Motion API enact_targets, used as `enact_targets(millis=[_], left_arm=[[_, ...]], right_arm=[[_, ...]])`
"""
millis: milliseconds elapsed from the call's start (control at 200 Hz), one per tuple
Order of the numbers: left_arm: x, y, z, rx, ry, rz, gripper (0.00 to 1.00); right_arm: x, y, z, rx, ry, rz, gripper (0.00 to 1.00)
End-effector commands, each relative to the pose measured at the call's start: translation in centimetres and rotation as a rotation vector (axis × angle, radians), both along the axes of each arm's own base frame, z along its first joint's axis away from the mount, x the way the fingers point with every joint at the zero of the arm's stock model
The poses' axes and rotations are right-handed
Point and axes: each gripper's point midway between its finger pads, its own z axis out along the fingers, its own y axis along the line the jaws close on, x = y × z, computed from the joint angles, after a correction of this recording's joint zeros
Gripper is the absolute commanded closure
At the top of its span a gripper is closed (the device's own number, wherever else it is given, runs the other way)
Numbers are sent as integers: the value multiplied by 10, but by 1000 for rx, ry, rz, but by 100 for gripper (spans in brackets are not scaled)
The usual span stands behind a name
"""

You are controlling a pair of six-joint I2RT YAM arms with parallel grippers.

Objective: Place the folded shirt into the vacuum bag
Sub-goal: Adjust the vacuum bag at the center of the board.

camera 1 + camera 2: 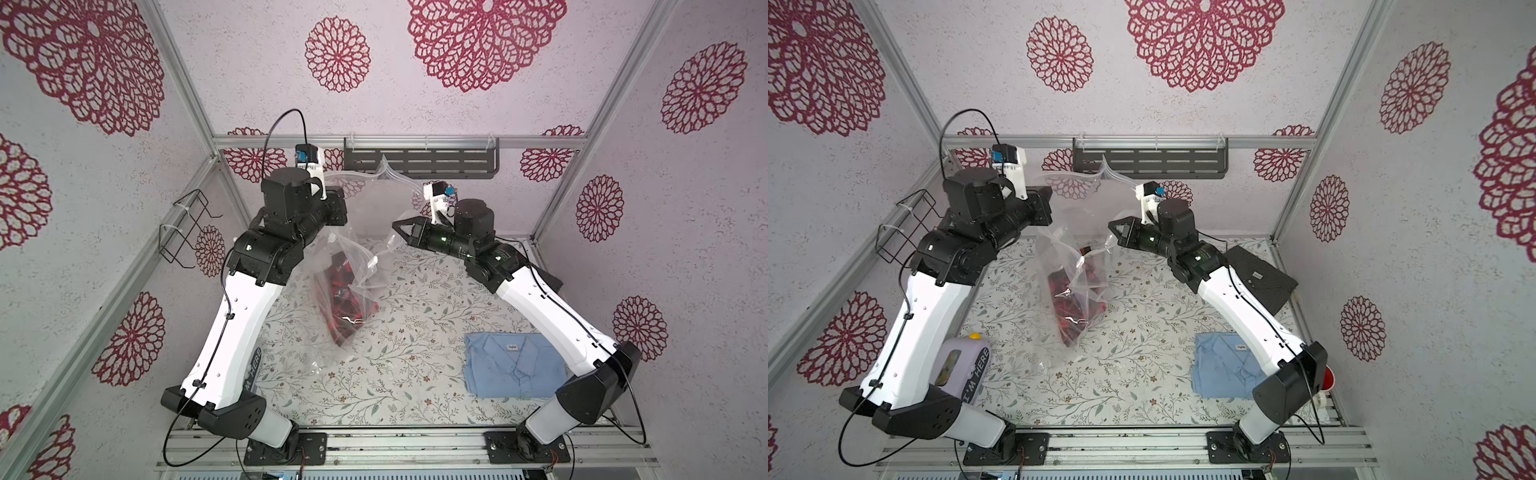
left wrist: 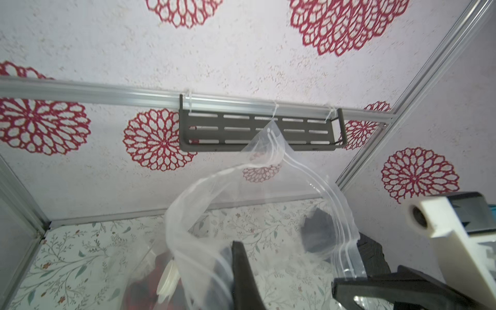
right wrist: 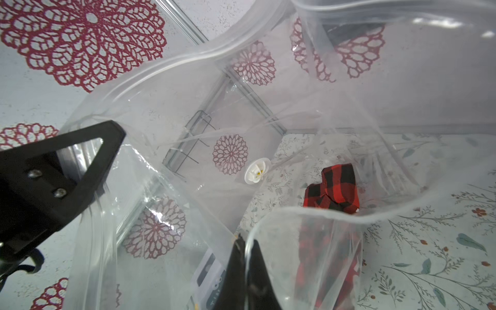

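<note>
Clear plastic vacuum bag [image 1: 374,224] hangs mouth-up between the two arms, with its bottom end on the floral table [image 1: 415,332] near centre. Left gripper [image 2: 238,252] is pressed together on the zip edge at 11 o'clock. Right gripper [image 3: 243,249] pinches the opposite edge at 1 o'clock.

Red-black plaid shirt [image 1: 343,303] sits low inside the bag, and the white valve [image 3: 256,170] is on the bag wall.

Blue folded shirt [image 1: 513,363] lies outside at 4 o'clock, one corner under the right arm. Dark folded shirt [image 1: 1262,278] is at 2 o'clock, partly hidden by that arm. Purple device [image 1: 963,365] is at 8 o'clock, behind the left arm.

Slotted shelf [image 1: 419,162] is on the back wall at 12, wire basket [image 1: 185,226] on the side wall at 10.
</note>
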Motion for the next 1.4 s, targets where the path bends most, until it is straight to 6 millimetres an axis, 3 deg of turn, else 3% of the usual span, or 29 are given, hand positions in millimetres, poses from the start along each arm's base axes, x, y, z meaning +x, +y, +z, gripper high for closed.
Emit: enact_targets(millis=[0, 125, 205, 320, 435, 575, 736, 856, 986, 1186, 1266, 1286, 1396], left_arm=[[-11, 14, 35, 36, -82, 9, 100], [-11, 17, 44, 67, -102, 16, 100], [-7, 18, 37, 84, -93, 21, 100], [3, 12, 11, 84, -56, 10, 100], [16, 9, -19, 83, -28, 15, 100], [39, -1, -41, 84, 6, -5, 100], [67, -27, -67, 69, 54, -90, 100], [82, -56, -105, 55, 115, -173, 100], [86, -91, -150, 68, 160, -234, 100], [92, -159, -202, 115, 224, -332, 100], [93, -184, -210, 128, 227, -366, 100], [99, -193, -229, 144, 256, -372, 100], [107, -214, -244, 164, 265, -389, 100]], right_arm=[[-6, 3, 35, 65, -59, 46, 100], [-12, -1, 61, 76, -93, 56, 100], [-16, -11, 78, 90, -119, 53, 100], [-19, -30, 89, 97, -136, 29, 100], [-22, -48, 76, 97, -124, 9, 100], [-28, -64, 25, 86, -61, -7, 100], [-41, -86, -60, 77, 43, -45, 100], [-56, -106, -126, 46, 127, -89, 100], [-76, -121, -184, 7, 202, -120, 100], [-102, -139, -242, -9, 278, -157, 100], [-110, -143, -262, 2, 310, -168, 100], [-113, -144, -267, 7, 321, -170, 100], [-124, -142, -293, 43, 369, -167, 100]])
